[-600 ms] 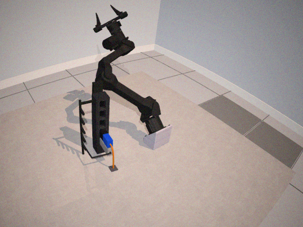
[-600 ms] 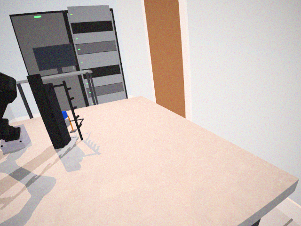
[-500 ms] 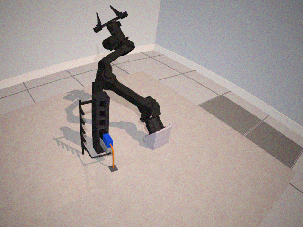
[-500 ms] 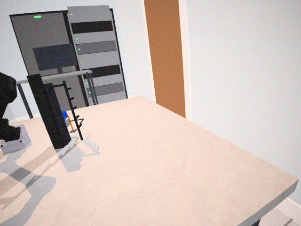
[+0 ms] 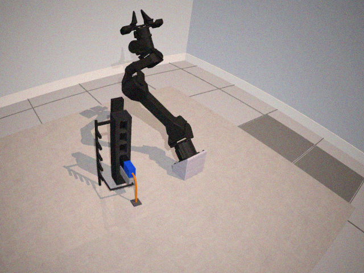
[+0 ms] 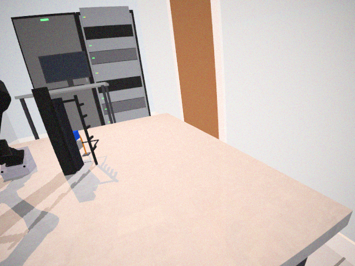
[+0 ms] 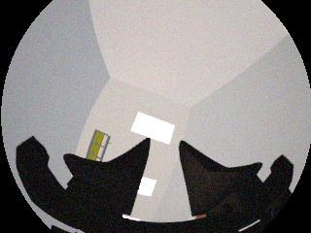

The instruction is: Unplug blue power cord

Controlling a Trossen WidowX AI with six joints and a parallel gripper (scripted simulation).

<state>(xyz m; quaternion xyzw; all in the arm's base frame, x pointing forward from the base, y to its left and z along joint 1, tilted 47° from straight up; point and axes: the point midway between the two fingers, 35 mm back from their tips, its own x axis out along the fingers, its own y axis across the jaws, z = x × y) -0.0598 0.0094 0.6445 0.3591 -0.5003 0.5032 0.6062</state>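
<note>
The black power strip [image 5: 115,141] [image 6: 66,134] stands upright, with a column of sockets. The blue plug [image 5: 129,168] [image 6: 75,134] sits at its lowest socket; how deep it is seated cannot be told. An orange cord [image 5: 136,187] [image 6: 83,145] runs from the plug down to a small dark plate [image 5: 135,202] on the table. My gripper [image 5: 137,11] [image 7: 164,143] is raised high above and behind the strip, far from plug and cord. Its fingers are partly open, with nothing between them. It is out of frame in the exterior view.
A black bar with several hooks [image 5: 98,152] [image 6: 85,128] stands beside the strip, joined to it by thin rods. A grey block [image 5: 127,177] is just below the plug. The arm's pale base [image 5: 195,165] [image 6: 28,160] is on the table [image 5: 235,205] [image 6: 200,200], beside the strip.
</note>
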